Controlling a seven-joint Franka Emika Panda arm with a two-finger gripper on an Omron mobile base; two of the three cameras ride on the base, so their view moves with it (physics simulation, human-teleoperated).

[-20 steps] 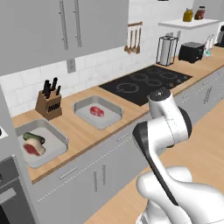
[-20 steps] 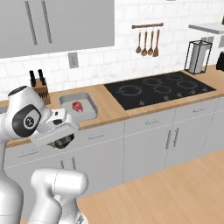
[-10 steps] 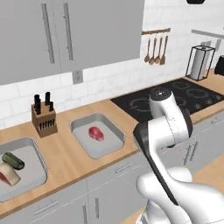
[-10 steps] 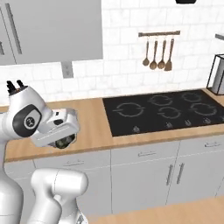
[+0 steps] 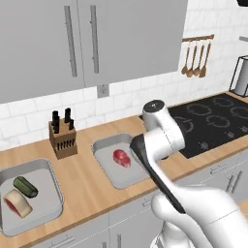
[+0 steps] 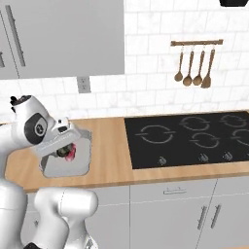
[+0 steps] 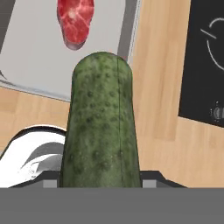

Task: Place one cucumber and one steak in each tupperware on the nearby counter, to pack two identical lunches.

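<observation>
Dark-green cucumber [image 7: 101,127] pinched upright in the gripper [image 6: 65,150], fingers hidden behind it, above the counter [image 7: 159,100] by the right tupperware [image 7: 39,52], which holds one red steak [image 7: 75,21]. Left tupperware [image 5: 48,172], near the counter's left end: second cucumber [image 5: 25,187] beside fat-rimmed steak [image 5: 17,203]. Knife block [image 5: 62,135] along the back edge.

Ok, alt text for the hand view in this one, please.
A dark-green cucumber stands in the tool's grip, filling the centre of the view. Beyond it lies a grey tupperware holding one red steak on the wooden counter, with the black stovetop at the right edge.
</observation>
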